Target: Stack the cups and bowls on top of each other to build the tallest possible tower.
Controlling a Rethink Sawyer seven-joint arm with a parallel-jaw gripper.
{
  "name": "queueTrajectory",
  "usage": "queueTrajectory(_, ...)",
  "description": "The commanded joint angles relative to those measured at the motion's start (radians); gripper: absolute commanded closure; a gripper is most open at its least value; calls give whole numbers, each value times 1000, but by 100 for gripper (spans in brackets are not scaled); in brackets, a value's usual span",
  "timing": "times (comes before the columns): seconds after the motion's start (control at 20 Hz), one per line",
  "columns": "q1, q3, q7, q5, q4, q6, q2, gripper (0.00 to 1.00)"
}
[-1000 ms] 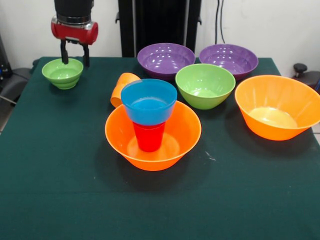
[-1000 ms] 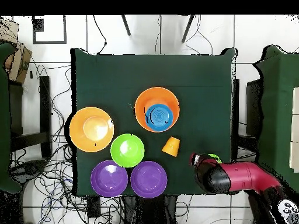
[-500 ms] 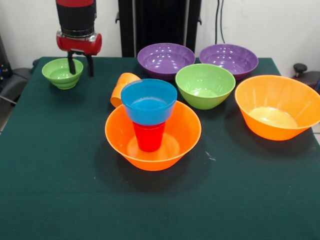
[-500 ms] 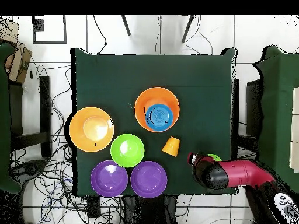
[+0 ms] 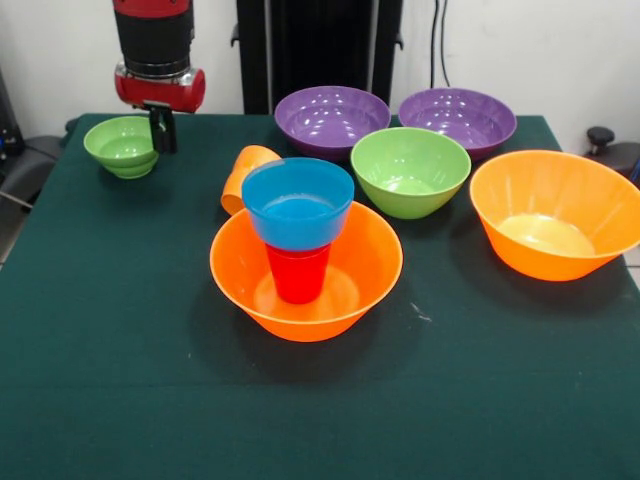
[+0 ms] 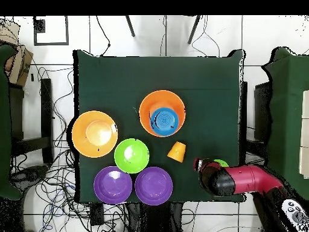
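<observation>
With its fingers closed, the pincer (image 5: 160, 130) hangs beside the small green bowl (image 5: 122, 146).

Green-clothed table (image 5: 100, 400) spreads out beneath the gripper (image 5: 160, 130), bare cloth running toward the camera. White wall (image 5: 560, 50) sits behind it, and two black cables (image 5: 437, 40) hang down that wall, well off to the gripper's right in the front view. Farther right, past the table's corner, there's a black knob-like object (image 5: 600, 137). From overhead, a cardboard box (image 6: 18, 60) lies far across from the gripper, and tangled wires (image 6: 54, 181) cover the tiled floor (image 6: 181, 36).
</observation>
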Motion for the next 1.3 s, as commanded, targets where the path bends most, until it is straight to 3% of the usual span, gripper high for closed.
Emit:
queueTrajectory(0.05,30,75,-138,-76,-58,-44,-19,100)
queueTrajectory(0.25,35,73,-134,-80,-58,-46,-21,100)
queueTrajectory(0.3,38,70,-137,-87,-60,-48,-23,0)
queueTrajectory(0.6,44,55,-108,-83,-51,-57,-29,0)
queueTrajectory(1.05,19,15,-86,-167,-71,-123,57,0)
queueTrajectory(1.3,2,26,-95,-176,-73,-122,72,0)
